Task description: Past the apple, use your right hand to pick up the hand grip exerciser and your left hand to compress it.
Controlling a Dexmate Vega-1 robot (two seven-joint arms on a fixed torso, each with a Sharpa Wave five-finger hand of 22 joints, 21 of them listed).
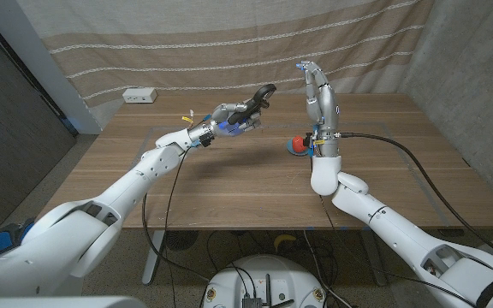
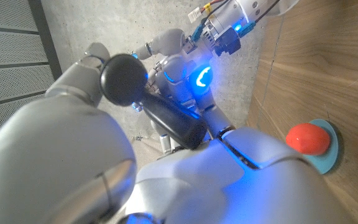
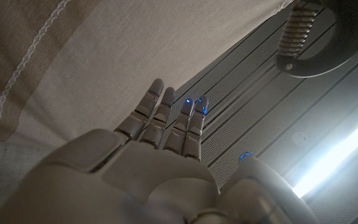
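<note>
1. The wooden table (image 1: 229, 184) spreads across the head view, with a striped curtain (image 1: 229, 43) hanging behind it
2. Left arm reaches out over the middle of the table, and the left hand (image 1: 234, 120) is up in the air, fingers wrapped around the hand grip exerciser (image 1: 259, 100)
3. Right hand (image 1: 317, 90) stands raised above the table, fingers partly bent, tips curving to the left and close side by side, holding nothing; the right wrist view (image 3: 166, 124) shows the same, fingers partly bent
4. That exerciser is off the table, its black handles poking up and out of the left hand; in the left wrist view a round black handle end (image 2: 124, 78) sits right by the fingers
5. A white power strip (image 1: 139, 96) lies at the far left edge
6. The red apple (image 1: 299, 142) sits on a small blue dish (image 1: 294, 151), just beside the right wrist
</note>
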